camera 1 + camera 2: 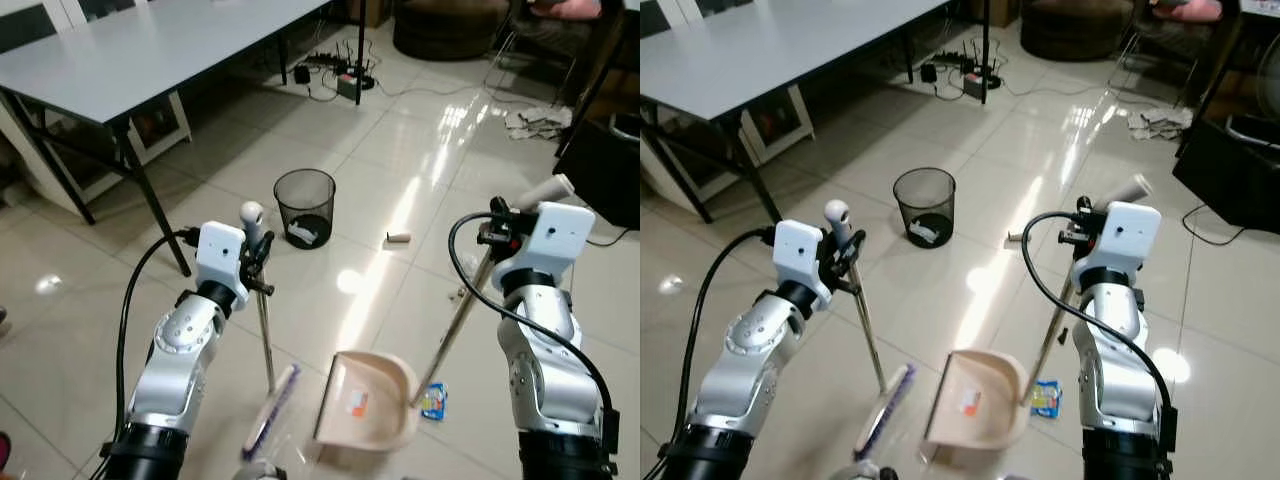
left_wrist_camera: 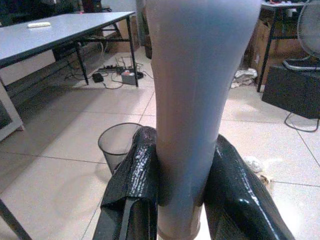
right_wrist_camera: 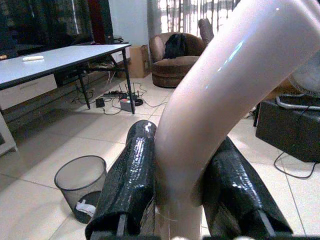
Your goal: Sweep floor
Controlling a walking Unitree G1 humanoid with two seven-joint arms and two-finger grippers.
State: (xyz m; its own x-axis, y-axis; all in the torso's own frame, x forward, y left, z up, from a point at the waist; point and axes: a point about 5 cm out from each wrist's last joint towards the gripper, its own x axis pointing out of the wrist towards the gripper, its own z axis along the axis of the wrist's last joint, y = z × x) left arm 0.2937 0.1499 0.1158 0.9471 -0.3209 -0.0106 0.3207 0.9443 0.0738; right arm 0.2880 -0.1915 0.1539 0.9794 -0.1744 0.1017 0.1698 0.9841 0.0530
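My left gripper (image 1: 258, 255) is shut on the grey handle (image 2: 187, 100) of a broom whose metal pole (image 1: 266, 340) slants down to the purple-and-white brush head (image 1: 270, 410) on the tiles. My right gripper (image 1: 500, 228) is shut on the beige handle (image 3: 210, 115) of a long-handled dustpan. The beige pan (image 1: 365, 400) rests on the floor between my arms, with an orange-and-white scrap (image 1: 357, 403) inside it. A blue wrapper (image 1: 433, 401) lies just right of the pan. A small beige cylinder (image 1: 398, 237) lies farther out on the tiles.
A black mesh waste bin (image 1: 304, 206) with white litter in it stands ahead. A grey table (image 1: 130, 50) on black legs is at the left. Cables and a power strip (image 1: 335, 72) lie at the back, crumpled paper (image 1: 535, 122) and dark furniture (image 1: 605, 160) at the right.
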